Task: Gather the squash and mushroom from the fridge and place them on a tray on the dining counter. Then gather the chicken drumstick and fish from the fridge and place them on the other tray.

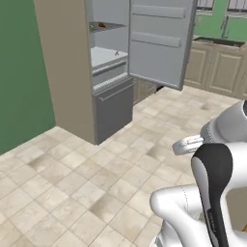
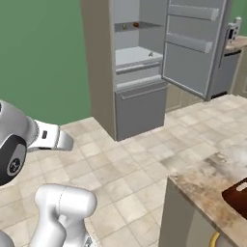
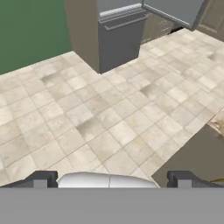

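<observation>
Rendered domestic kitchen, green-walled, floored in beige stone tiles (image 1: 72, 193). Upper centre of both base views: tall grey fridge (image 1: 113, 108) in a taupe housing, door (image 1: 159, 41) swung open, pale shelves (image 2: 137, 57) exposed with small food items on the upper one, closed drawer front below. Upper right of the left base view: beige panelled cabinets (image 1: 214, 67) under a dark-topped wall counter; lower right of the right base view: corner of the marbled dining counter (image 2: 202, 185) bearing the end of a dark reddish-brown tray (image 2: 237, 195).
</observation>
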